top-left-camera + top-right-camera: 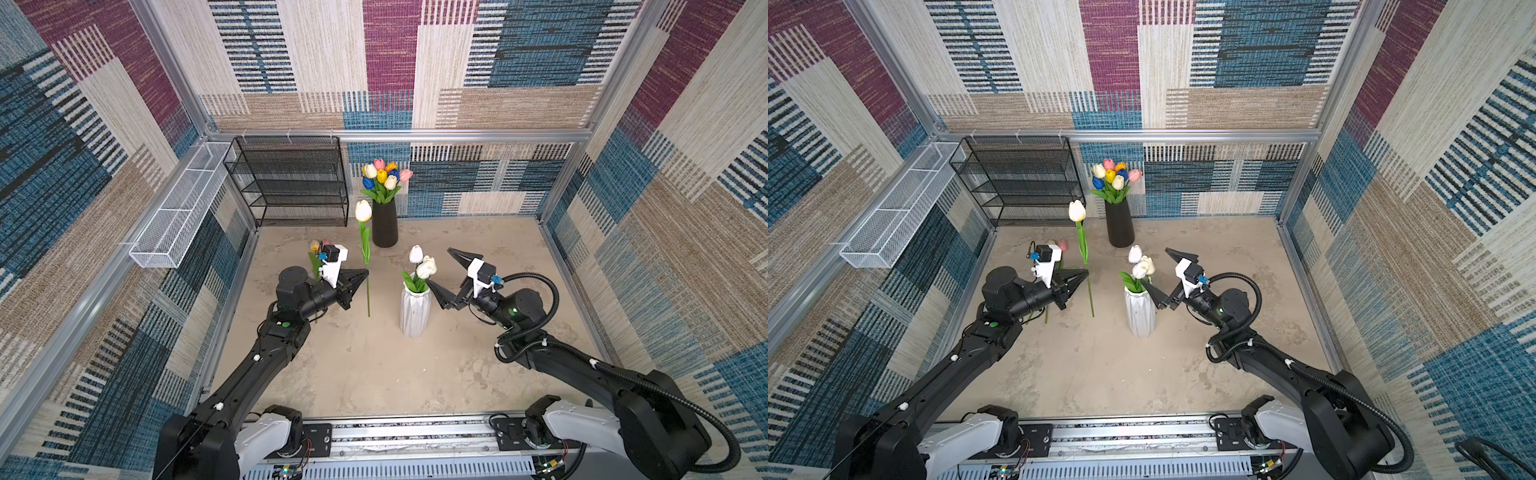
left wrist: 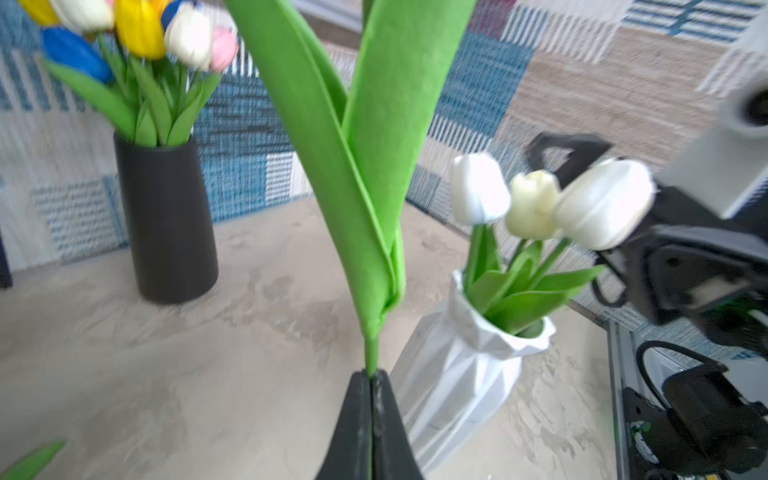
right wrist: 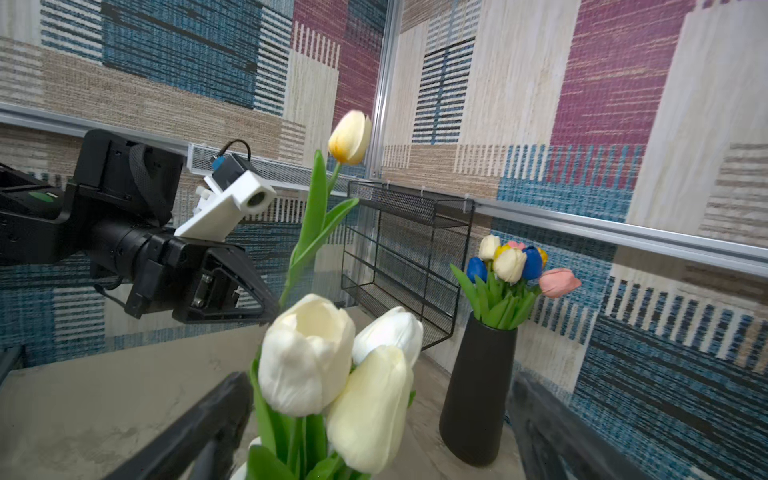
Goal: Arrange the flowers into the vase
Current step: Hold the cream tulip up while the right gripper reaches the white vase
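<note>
Tulip in hand, vase next door

The left gripper [image 1: 365, 273] clamped the upright stem of the cream tulip [image 1: 363, 210]; the white vase [image 1: 414, 316] stood just past its tips, the right gripper [image 1: 439, 267] gaping empty on the far side.

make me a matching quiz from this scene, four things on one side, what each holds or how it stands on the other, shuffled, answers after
Column 1
1. black vase
2. white vase
3. left gripper
4. right gripper

Column 2
a. open and empty, next to the white vase
b. shut on the stem of a single cream tulip
c. holds three pale tulips
d. holds a mixed-colour bunch

Pairs: 1-d, 2-c, 3-b, 4-a
</note>
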